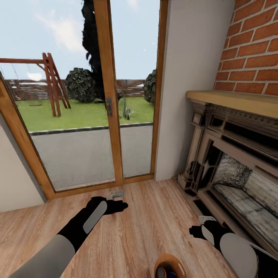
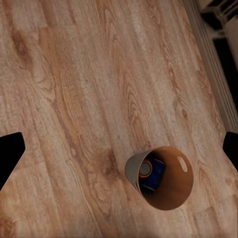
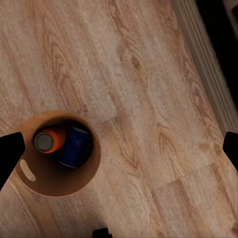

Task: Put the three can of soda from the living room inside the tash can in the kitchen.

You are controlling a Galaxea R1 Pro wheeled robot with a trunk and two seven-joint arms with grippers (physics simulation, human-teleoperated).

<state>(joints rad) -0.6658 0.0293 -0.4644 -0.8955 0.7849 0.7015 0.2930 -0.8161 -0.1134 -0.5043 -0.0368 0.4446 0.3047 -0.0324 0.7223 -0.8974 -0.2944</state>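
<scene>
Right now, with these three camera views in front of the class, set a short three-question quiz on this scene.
1. True or false: the trash can stands on a wood floor.
2. Which cans show inside it? A) an orange can and a blue can B) two blue C) none
3. Fill in: to the robot's right stands a ___ below the brick chimney.

Key: 1 true; 2 A; 3 fireplace.

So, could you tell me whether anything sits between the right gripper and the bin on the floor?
Nothing visible does. The right wrist view looks straight down into the open trash can, with an orange can and a blue can inside and bare wood floor around it.
</scene>
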